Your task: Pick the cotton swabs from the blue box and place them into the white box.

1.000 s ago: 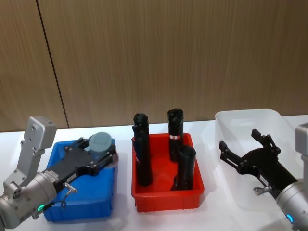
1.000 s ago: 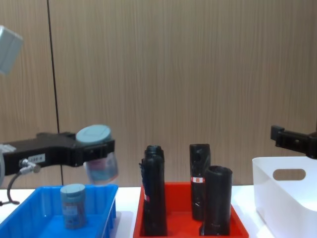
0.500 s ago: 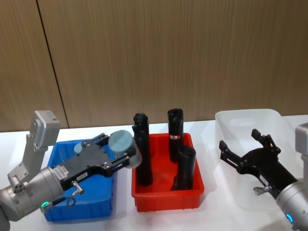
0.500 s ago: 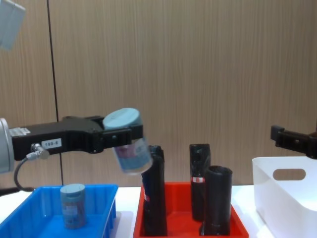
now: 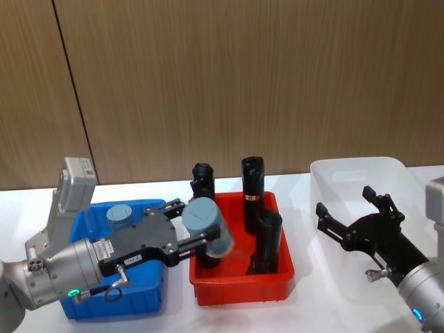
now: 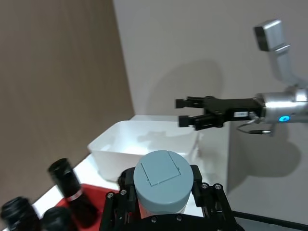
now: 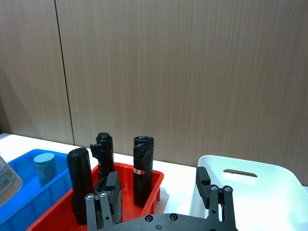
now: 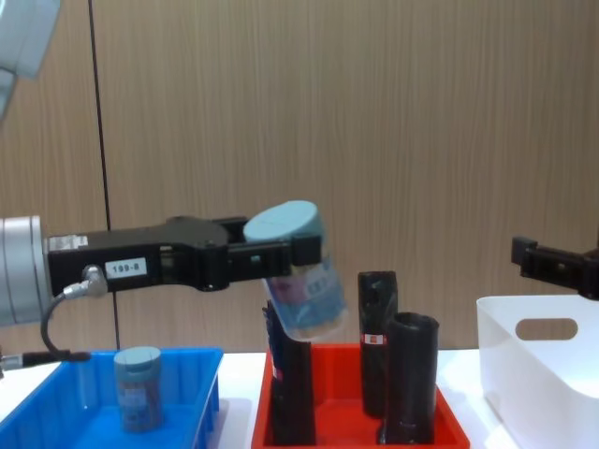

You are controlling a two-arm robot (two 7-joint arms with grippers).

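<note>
- left gripper (image 5: 207,241): raised over the left edge of the red tray (image 5: 243,288), jaws closed on one cotton swab jar (image 8: 304,285). The jar hangs clear of everything beneath it and is tilted, with its pale grey-blue lid uppermost.
- second cotton swab jar (image 5: 120,215): upright inside the blue box (image 5: 132,303), toward its back wall.
- blue box: toward the left end of the white tabletop (image 5: 177,295), just beside the red tray.
- red tray: middle of the tabletop, carrying black tubes (image 5: 252,182) that stand upright.
- white box (image 5: 347,168): toward the right end of the tabletop, beside the red tray, with an oval handle cut-out in its side.
- right gripper (image 5: 343,199): poised above the white box, jaws spread wide apart.
</note>
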